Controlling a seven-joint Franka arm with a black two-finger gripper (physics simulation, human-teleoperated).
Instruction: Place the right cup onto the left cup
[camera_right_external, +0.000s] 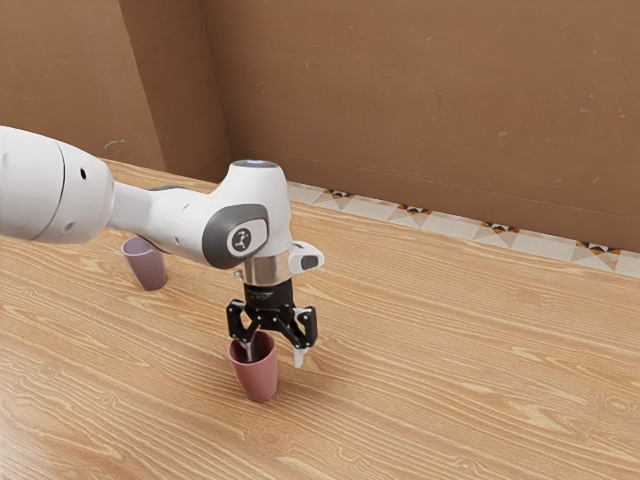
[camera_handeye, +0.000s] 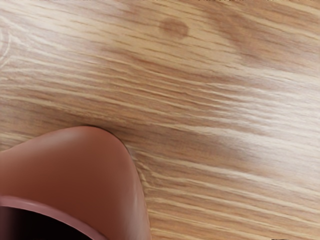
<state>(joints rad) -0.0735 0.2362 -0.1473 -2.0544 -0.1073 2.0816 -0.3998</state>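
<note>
Foremost in the exterior view, a pink cup (camera_right_external: 258, 382) on the wood-grained table (camera_right_external: 450, 400). Just above, a black gripper (camera_right_external: 274, 355) pointed downward, with fingers (camera_right_external: 300, 356) spread wide, one inside the pink cup's mouth, the other outside. Farther back, toward the exterior view's left, a purple cup (camera_right_external: 149, 269) on the same table, well apart. Beyond, patterned tiles (camera_right_external: 455, 223) along a brown wall (camera_right_external: 430, 110).
</note>
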